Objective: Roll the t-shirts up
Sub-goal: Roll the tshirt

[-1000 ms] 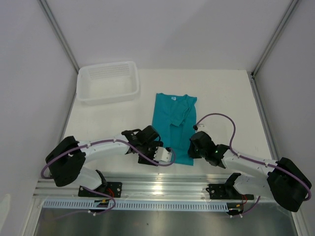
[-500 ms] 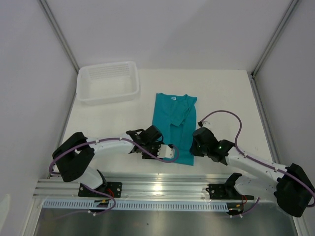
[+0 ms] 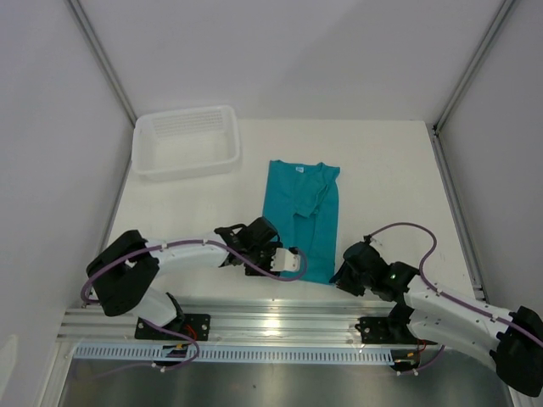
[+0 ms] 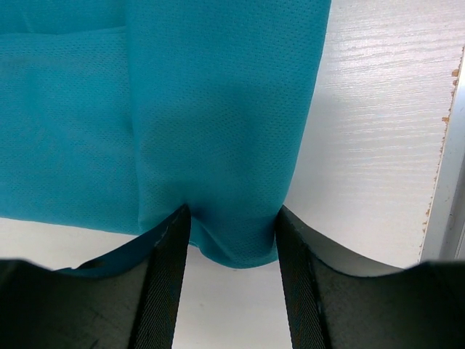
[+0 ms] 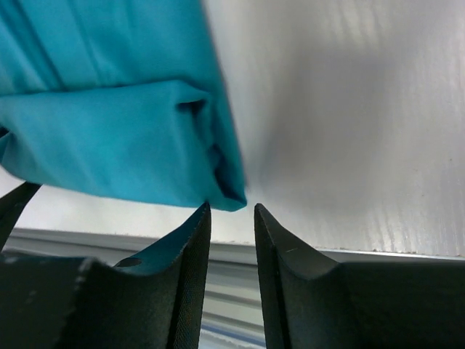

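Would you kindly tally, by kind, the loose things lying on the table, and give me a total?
Teal t-shirt: 1
White plastic tray: 1
Total: 2

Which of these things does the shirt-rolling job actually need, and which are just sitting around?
In the job: teal t-shirt; left gripper and right gripper, both at its near hem.
Just lying about: white tray, at the table's far left corner.
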Motion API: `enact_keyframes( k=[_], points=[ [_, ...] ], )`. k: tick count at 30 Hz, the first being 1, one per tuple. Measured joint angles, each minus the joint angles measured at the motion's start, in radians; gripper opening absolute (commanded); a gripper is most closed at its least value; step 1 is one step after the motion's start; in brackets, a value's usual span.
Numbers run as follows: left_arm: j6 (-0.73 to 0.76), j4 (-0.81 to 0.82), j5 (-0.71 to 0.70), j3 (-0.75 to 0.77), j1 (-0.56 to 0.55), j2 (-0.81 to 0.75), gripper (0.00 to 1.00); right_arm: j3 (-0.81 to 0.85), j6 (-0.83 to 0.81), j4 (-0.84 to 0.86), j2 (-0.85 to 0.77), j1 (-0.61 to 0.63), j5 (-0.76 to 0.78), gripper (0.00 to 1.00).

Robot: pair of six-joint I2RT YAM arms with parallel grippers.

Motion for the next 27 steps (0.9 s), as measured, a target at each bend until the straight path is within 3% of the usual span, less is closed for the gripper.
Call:
enact_keyframes(
  k=[12,16,22,27],
  points=[
    [-0.014,0.003,-0.004,-0.018,0.0,-0.024,0.57,-0.068,0.123,0.138,0.034,0.012,0.003,0.36],
    [-0.018,-0.018,-0.003,-0.018,0.0,-0.031,0.59,-0.089,0.131,0.174,0.033,0.003,0.001,0.19],
    [-0.032,-0.137,0.024,0.0,0.0,-0.081,0.63,-0.103,0.141,0.165,0.017,-0.012,0.002,0.02],
    [-0.039,-0.22,0.056,0.045,0.0,-0.186,0.63,-0.107,0.141,0.136,-0.027,-0.017,0.01,0.0]
  ],
)
